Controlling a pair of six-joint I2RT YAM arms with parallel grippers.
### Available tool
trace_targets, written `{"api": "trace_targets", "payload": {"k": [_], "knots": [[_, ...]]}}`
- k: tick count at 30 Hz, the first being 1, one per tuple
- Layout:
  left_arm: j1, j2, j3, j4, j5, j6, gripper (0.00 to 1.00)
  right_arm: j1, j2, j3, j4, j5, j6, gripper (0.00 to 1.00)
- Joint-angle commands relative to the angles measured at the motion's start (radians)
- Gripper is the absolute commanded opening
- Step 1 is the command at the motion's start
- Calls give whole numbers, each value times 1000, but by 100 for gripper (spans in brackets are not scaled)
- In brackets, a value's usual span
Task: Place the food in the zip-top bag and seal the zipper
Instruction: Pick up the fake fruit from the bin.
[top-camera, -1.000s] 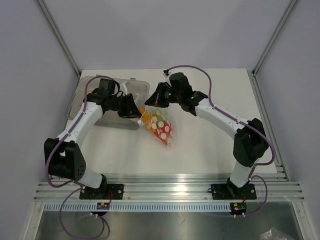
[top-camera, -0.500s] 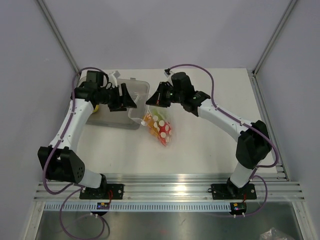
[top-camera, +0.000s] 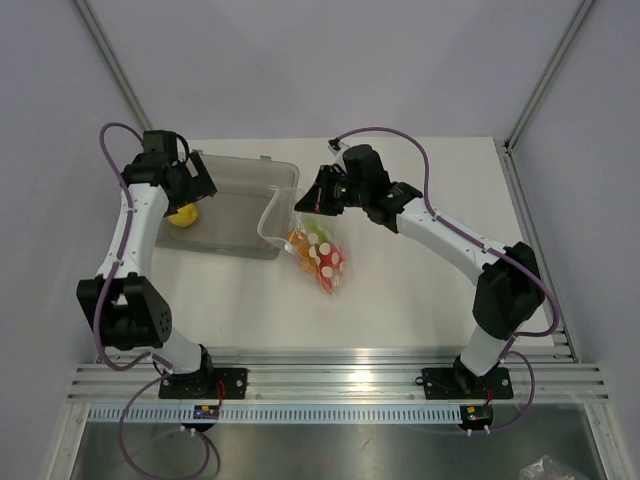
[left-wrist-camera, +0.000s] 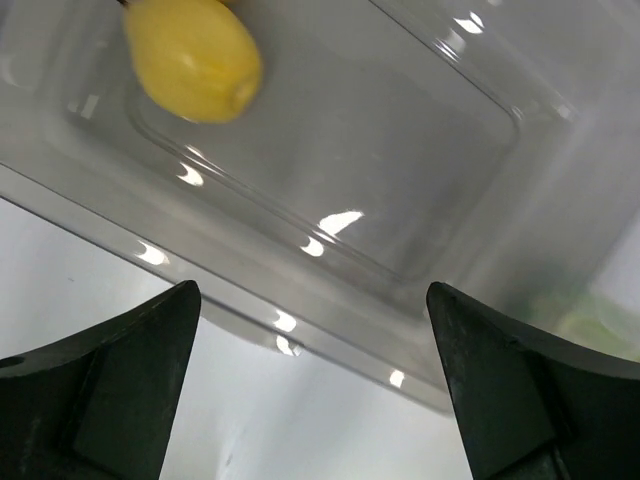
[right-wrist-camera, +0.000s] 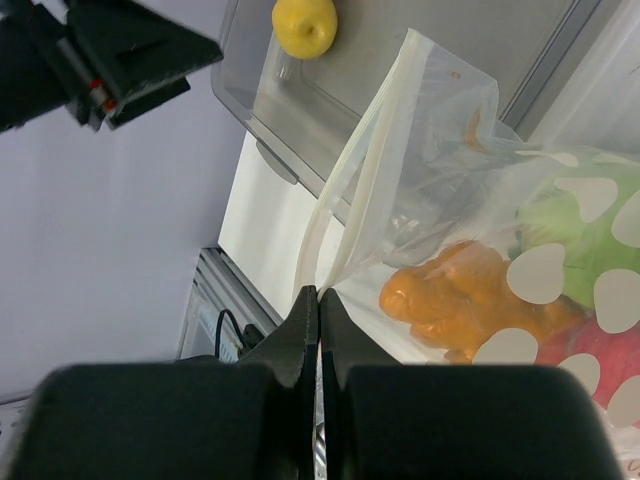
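Note:
The clear dotted zip-top bag (top-camera: 320, 255) lies mid-table with its mouth lifted toward the bin. Inside it show an orange piece (right-wrist-camera: 470, 295), a green piece (right-wrist-camera: 575, 225) and a red piece (right-wrist-camera: 590, 365). My right gripper (right-wrist-camera: 318, 295) is shut on the bag's mouth edge, pinching it beside the pale zipper strip (right-wrist-camera: 365, 170), which stands apart in two strands. One yellow round food (left-wrist-camera: 195, 55) sits in the grey bin (left-wrist-camera: 400, 160). My left gripper (left-wrist-camera: 311, 295) hangs open over the bin's near wall, nothing between its fingers, the yellow food (top-camera: 182, 215) just below it in the top view.
The rigid translucent bin (top-camera: 240, 200) stands at the back left, touching the bag's lifted mouth. The left gripper (top-camera: 195, 185) is over the bin's left end and the right gripper (top-camera: 305, 205) at its right end. Purple cables loop off both arms.
My left gripper has drawn away from the bag's mouth, swung left across the bin and opened wide. The right gripper has kept its pinch on the bag edge.

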Motion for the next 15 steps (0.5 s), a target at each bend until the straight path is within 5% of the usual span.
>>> {"api": "trace_targets", "payload": {"k": [1,15], "knots": [[26,105,83,34,-268,-28,99,-4,-31,40,33,-12,-27,0],[129,441,211,94,-242,-149,99,-4,28,63,45,-63,-29,0]]}}
